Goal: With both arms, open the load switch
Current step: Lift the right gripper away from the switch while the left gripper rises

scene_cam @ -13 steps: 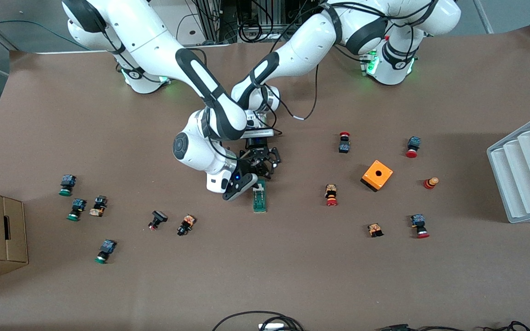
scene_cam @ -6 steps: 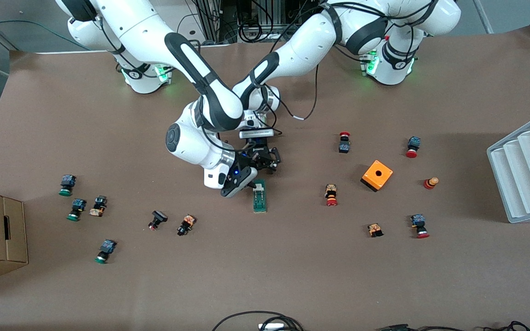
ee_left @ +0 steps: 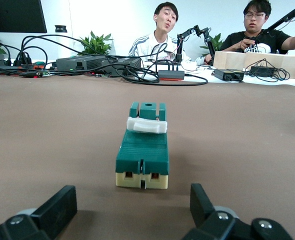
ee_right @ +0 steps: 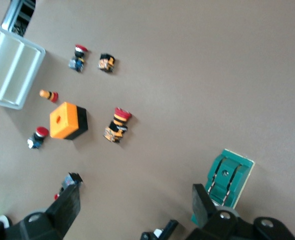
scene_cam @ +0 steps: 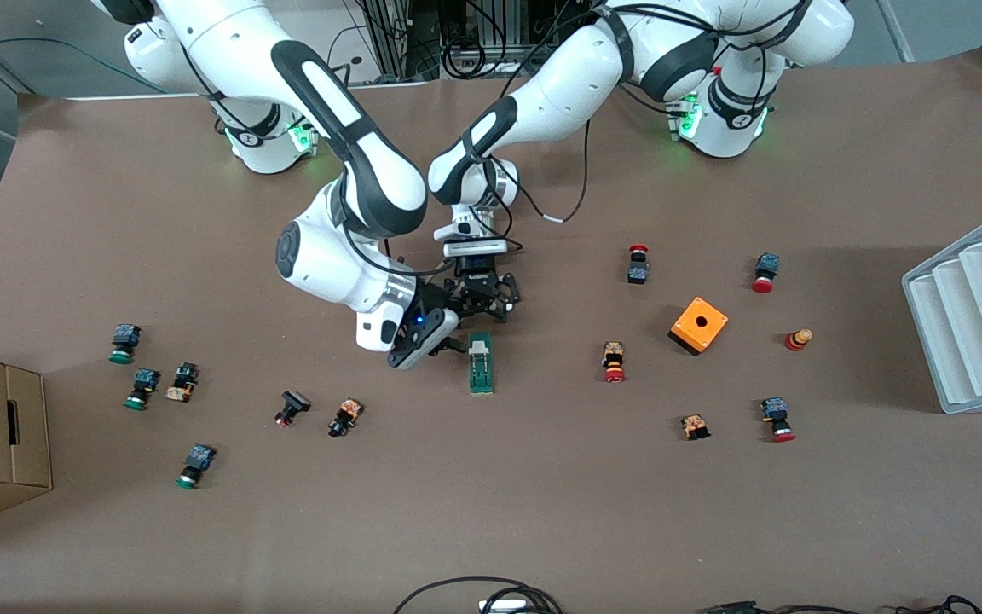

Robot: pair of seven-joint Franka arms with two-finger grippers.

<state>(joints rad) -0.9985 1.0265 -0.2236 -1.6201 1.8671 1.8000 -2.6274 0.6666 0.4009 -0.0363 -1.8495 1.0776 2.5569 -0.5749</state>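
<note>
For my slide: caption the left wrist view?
Open left gripper on the table facing the green load switch, its white lever across the top.

load switch (scene_cam: 481, 364) | dark-green narrow block, cream end, white lever across top | flat on table, mid-table

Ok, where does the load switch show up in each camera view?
Front view: load switch at table centre, just nearer the camera than both grippers.
Left wrist view: load switch centred, ahead of the open fingers.
Right wrist view: load switch by one finger.
Shared landmark, front and right wrist views: orange box.
</note>
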